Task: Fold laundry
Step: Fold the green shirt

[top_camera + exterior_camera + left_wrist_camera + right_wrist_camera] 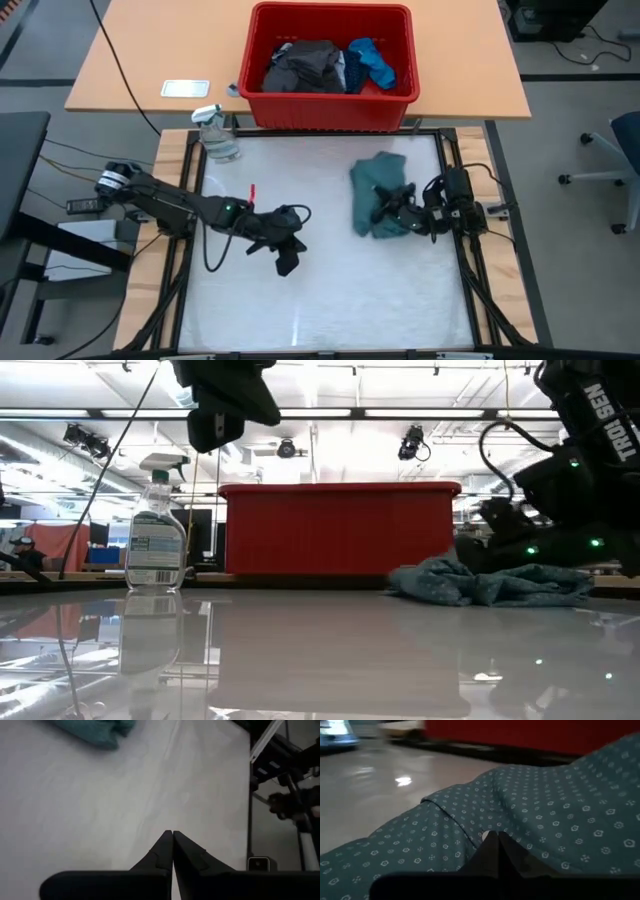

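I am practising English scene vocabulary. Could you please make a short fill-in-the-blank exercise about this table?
1. The teal shirt lies on the table under the ____ gripper.
2. The other clothes wait inside the ____ bin.
3. The left gripper has its fingers ____.

Missing words: right; red; shut

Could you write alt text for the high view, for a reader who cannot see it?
Seen from above, the right gripper rests on a bunched teal-green shirt at the right of a white table, while the left gripper sits shut over bare table left of centre. Behind stand a red bin holding more laundry and a spray bottle.
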Controlling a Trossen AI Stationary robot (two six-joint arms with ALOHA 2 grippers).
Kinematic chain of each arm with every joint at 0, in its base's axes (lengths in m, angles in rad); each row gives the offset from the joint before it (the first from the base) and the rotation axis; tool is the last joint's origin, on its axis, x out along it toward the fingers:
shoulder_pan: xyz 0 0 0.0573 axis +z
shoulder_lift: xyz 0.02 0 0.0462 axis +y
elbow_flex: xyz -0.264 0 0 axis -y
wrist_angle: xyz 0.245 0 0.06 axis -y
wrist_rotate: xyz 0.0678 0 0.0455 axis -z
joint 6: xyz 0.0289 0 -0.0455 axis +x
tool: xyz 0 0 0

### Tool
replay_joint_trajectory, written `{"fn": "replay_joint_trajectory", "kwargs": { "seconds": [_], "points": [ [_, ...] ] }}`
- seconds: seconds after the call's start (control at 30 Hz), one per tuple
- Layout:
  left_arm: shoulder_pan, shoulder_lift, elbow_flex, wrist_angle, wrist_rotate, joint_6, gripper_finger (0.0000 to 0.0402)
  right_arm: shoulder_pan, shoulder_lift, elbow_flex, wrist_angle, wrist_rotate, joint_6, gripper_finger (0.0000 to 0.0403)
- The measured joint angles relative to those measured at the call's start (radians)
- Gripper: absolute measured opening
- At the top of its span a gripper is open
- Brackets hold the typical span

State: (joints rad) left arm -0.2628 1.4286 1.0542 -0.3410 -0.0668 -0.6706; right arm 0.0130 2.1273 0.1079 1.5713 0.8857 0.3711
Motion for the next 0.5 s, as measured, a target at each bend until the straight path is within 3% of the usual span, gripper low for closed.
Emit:
{"fn": "replay_joint_trajectory", "kwargs": {
  "seconds": [0.13, 0.4, 0.5],
  "points": [
    [0.006, -0.003, -0.001, -0.023, 0.006, 0.008, 0.0013, -0.022, -0.007, -0.047, -0.004, 0.132, -0.001, 0.0004],
    [-0.013, -0.027, 0.0, -0.032, 0.015, -0.041, 0.0013, -0.012, -0.086, -0.109, -0.07, 0.15, 0.018, 0.001],
    [-0.017, -0.056, 0.0, -0.04, -0.025, -0.049, 0.0013, -0.01, -0.099, -0.109, -0.115, 0.112, 0.066, 0.0009]
  ]
}}
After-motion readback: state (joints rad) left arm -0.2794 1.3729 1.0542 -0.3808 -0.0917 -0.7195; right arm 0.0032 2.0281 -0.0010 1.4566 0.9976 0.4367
